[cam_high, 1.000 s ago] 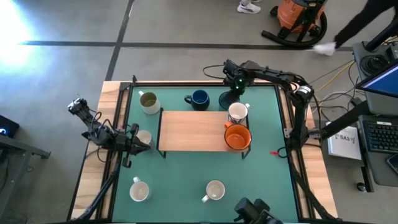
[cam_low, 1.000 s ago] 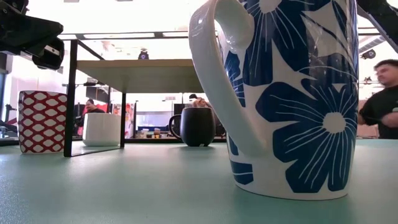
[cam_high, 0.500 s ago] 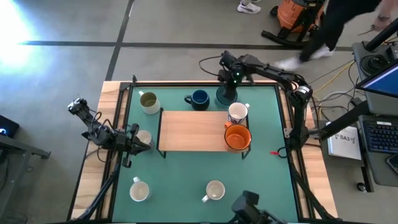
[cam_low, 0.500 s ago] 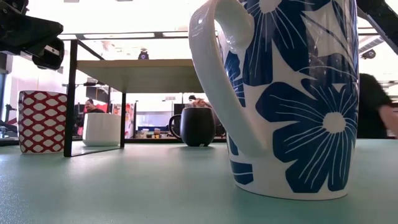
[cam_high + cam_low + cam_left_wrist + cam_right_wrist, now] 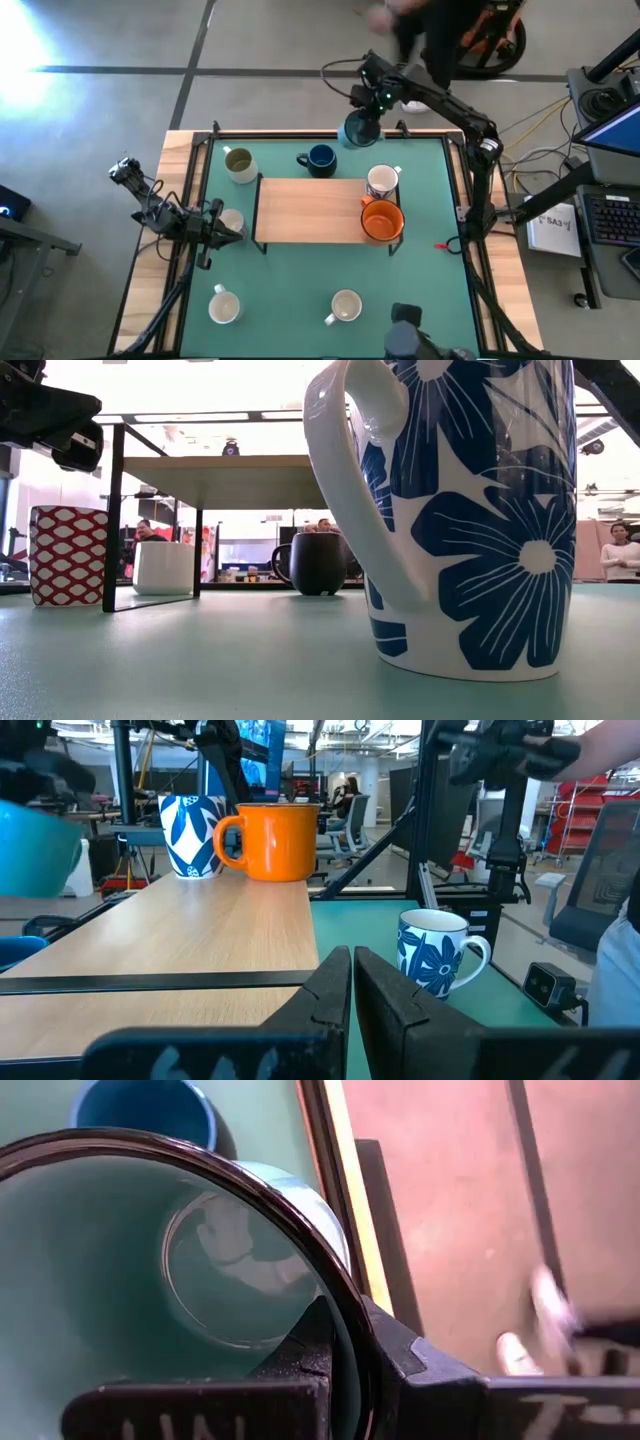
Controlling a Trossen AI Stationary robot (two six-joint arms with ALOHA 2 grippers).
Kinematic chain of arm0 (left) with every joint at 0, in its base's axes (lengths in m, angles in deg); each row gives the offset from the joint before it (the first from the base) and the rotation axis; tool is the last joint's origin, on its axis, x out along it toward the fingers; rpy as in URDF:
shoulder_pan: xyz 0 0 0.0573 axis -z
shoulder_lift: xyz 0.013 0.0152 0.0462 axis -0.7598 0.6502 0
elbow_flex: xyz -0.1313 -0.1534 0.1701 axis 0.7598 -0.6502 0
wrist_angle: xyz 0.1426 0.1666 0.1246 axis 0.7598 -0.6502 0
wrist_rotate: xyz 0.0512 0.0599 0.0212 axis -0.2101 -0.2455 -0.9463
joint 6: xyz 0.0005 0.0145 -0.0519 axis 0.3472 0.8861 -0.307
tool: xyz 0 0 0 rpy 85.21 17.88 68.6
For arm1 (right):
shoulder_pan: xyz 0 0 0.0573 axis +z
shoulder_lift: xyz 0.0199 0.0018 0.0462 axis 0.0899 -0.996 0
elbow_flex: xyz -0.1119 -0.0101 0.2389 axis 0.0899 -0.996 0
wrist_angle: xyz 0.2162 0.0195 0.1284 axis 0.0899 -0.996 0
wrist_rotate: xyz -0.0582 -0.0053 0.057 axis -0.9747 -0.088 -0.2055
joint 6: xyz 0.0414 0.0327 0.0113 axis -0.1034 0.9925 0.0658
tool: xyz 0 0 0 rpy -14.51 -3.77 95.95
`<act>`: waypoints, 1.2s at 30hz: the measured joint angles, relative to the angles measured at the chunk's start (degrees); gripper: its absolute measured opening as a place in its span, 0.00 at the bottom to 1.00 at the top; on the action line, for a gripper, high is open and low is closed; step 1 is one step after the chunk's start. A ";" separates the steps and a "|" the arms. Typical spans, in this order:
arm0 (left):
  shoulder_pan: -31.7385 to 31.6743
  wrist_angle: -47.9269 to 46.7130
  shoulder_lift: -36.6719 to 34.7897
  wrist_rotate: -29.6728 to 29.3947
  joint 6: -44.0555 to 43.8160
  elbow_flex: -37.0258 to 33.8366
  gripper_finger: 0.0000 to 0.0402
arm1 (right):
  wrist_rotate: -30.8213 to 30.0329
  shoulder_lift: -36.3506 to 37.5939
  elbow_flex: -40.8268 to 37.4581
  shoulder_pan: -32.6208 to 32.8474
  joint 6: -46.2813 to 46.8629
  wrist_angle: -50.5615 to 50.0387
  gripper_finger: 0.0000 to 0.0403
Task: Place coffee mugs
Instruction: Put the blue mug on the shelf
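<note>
A: The right claw sits at upper centre of the high view, pinching the wall of the teal mug. One finger is inside and one outside, as its own wrist camera shows at the rim.

B: Why grip the rim rather than the handle?

A: Probably because the wall gives two flat faces to squeeze and lets the mug hang open-side up. It looks lifted, hovering over the far edge of the tabletop.

B: And the left claw?

A: Pressed together on nothing, parked at centre left of the overhead frame beside a white mug. It seems only to wait.

B: Where are the other mugs?

A: The orange mug and the patterned mug stand on the wooden shelf, right of centre. The navy mug and olive mug sit behind it. Two white ones rest near the lower edge.

B: So the teal one joins the shelf?

A: Likely, since there is bare board to their left.
</note>
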 joint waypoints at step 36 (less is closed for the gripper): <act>0.02 0.02 0.01 0.01 0.00 0.00 0.00 | -0.22 0.22 6.51 22.49 -29.79 -2.08 0.03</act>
